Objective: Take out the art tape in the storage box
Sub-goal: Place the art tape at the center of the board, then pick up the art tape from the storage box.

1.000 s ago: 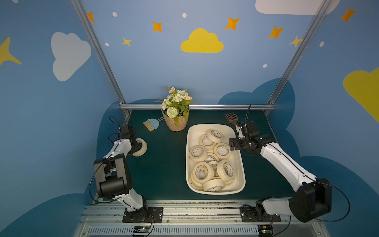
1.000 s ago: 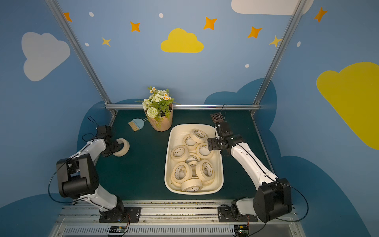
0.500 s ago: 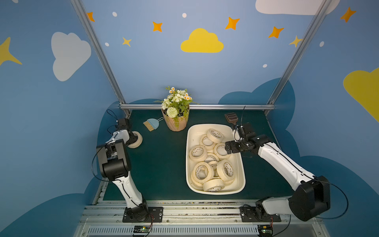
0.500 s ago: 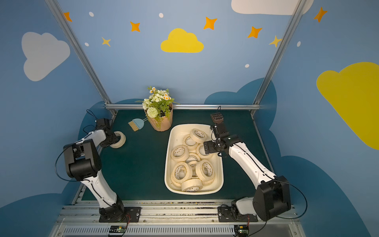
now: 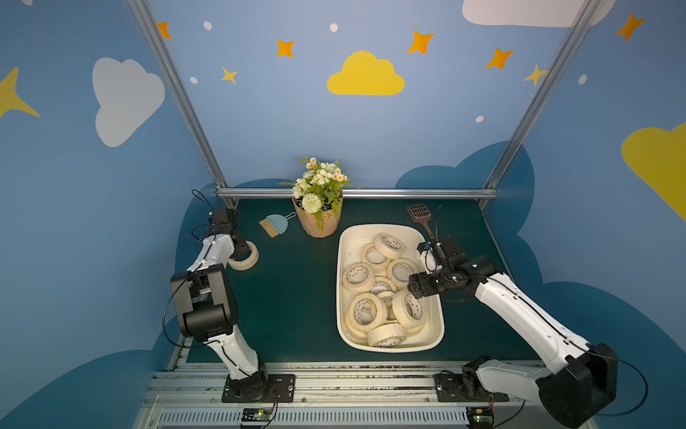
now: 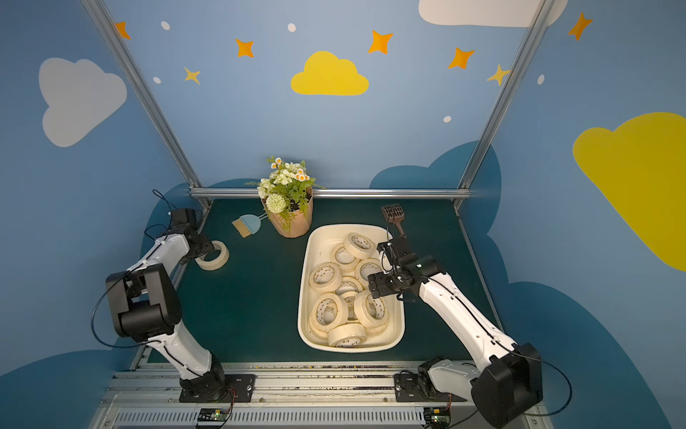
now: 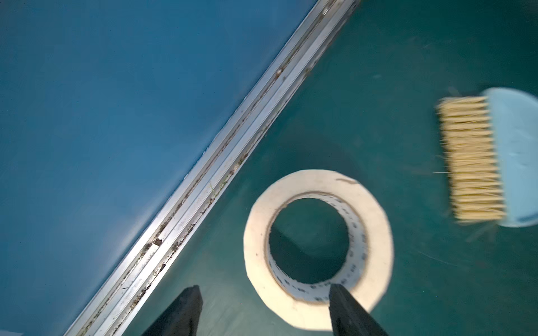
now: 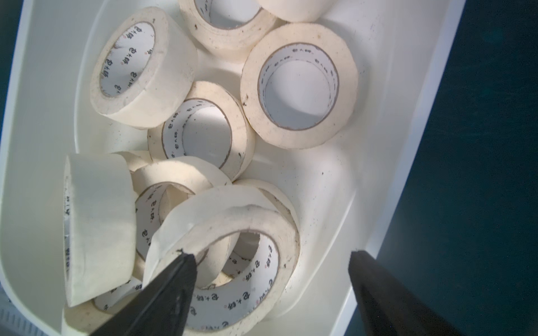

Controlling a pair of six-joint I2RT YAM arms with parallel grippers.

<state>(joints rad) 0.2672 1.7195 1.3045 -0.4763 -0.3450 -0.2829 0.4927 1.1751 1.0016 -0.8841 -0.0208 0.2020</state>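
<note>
Shows left gripper [image 7: 263, 293] fingers [image 7: 348, 315] spread, one tip over the rim of a lone roll [image 7: 374, 229] flat on the green mat [image 7: 407, 58], lower centre. Shows right gripper [image 8: 269, 254] spread too, above the art tape [image 8: 233, 215] heaped in the storage box [image 5: 348, 241], right of centre.

- The storage box [image 5: 347, 237], an off-white tub with rounded corners, is set upright on the dark green desk [image 5: 297, 289].
- Cream art tape rolls [image 5: 386, 336] are piled inside it, some flat, some tilted or on edge; dark print is seen on their white cores.
- One roll [image 5: 249, 262] is laid flat on the desk, well apart from the box.
</note>
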